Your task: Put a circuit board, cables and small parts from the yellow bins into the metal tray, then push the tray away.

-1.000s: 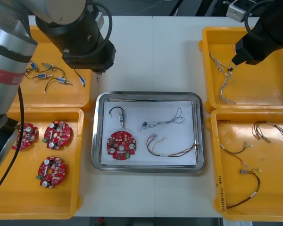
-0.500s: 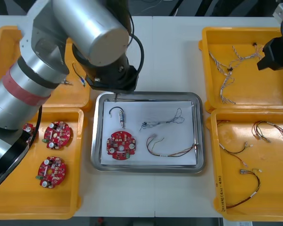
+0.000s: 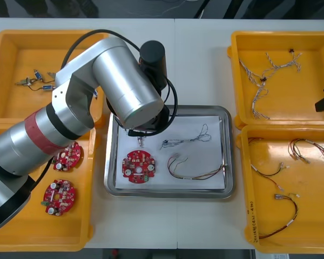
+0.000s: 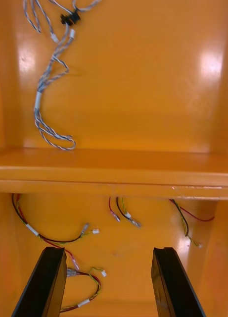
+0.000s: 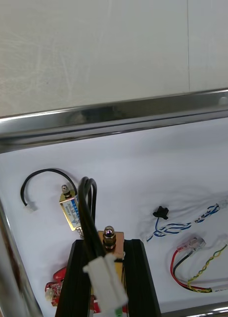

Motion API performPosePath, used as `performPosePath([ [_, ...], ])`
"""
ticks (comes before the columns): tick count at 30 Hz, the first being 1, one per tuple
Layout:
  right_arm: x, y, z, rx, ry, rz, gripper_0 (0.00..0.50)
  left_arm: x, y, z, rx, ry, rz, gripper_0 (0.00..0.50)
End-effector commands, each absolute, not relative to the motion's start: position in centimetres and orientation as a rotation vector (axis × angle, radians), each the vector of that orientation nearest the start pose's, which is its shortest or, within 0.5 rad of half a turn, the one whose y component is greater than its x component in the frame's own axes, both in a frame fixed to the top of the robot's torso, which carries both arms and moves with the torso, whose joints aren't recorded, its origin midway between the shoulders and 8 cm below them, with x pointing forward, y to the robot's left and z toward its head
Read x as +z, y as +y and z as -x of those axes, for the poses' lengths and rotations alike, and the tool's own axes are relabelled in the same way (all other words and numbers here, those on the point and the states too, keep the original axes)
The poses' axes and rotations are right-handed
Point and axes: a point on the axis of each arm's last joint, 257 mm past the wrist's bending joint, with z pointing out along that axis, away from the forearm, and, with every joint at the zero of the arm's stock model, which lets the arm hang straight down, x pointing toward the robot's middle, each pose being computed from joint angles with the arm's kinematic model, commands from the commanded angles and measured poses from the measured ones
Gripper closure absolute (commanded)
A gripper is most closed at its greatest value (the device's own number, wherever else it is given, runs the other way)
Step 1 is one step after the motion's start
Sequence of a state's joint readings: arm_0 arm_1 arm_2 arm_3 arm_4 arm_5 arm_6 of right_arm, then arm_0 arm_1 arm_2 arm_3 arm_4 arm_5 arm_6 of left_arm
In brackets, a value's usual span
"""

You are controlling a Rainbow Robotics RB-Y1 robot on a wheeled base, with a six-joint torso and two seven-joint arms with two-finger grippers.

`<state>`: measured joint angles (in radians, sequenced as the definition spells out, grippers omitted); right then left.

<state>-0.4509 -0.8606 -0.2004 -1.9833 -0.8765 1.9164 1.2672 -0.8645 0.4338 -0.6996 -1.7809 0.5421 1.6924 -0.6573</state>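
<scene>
Left gripper (image 3: 139, 138) now moved from far left yellow bin (image 3: 21, 108) to over the metal tray (image 3: 167, 109), fingers closed on a small metal part (image 5: 110, 237) with black cable, just beside circuit board (image 3: 139, 166), right gripper (image 4: 108, 251) gone back to table's right edge, fingers wide apart, holding nothing.

This looks like an electronics workshop or robotics lab, with one station set up for sorting parts. A light table (image 3: 194, 65) carries four yellow bins (image 3: 16, 54) of sorted stock. One holds round red circuit boards (image 3: 58, 196), another small metal parts (image 3: 35, 80) with leads. The others hold twisted blue and white cables (image 3: 259, 93) and red and yellow cables (image 3: 296, 211). Between the bins lies a metal tray (image 3: 167, 109), white inside, under a silver industrial robot arm (image 3: 119, 81).
</scene>
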Motion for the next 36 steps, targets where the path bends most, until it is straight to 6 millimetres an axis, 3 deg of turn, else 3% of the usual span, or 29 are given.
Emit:
performPosePath([
  [1,-10.3,-39.1,-41.5,-0.087,2.617,-0.012,0.0,-21.8,3.1,-46.1,-0.099,2.603,-0.169,0.5],
  [10,-12.4,-40.2,-39.5,-0.143,2.646,-0.03,0.0,-23.7,3.1,-47.3,-0.127,2.595,-0.127,0.5],
  [29,-13.2,-39.3,-39.0,-0.109,2.649,-0.016,0.0,-24.4,4.1,-48.5,-0.11,2.582,-0.112,0.493],
  [31,-13.2,-39.3,-39.0,-0.11,2.649,-0.014,0.0,-24.4,4.1,-48.5,-0.109,2.583,-0.113,0.419],
  [32,-13.2,-39.3,-39.0,-0.11,2.649,-0.014,0.0,-24.4,4.2,-48.5,-0.107,2.583,-0.113,0.342],
  [33,-13.2,-39.3,-39.0,-0.11,2.649,-0.014,0.0,-24.4,4.3,-48.5,-0.106,2.583,-0.109,0.213],
  [36,-13.2,-39.2,-39.0,-0.108,2.649,-0.015,0.0,-24.6,4.5,-48.4,-0.102,2.587,-0.107,0.099],
])
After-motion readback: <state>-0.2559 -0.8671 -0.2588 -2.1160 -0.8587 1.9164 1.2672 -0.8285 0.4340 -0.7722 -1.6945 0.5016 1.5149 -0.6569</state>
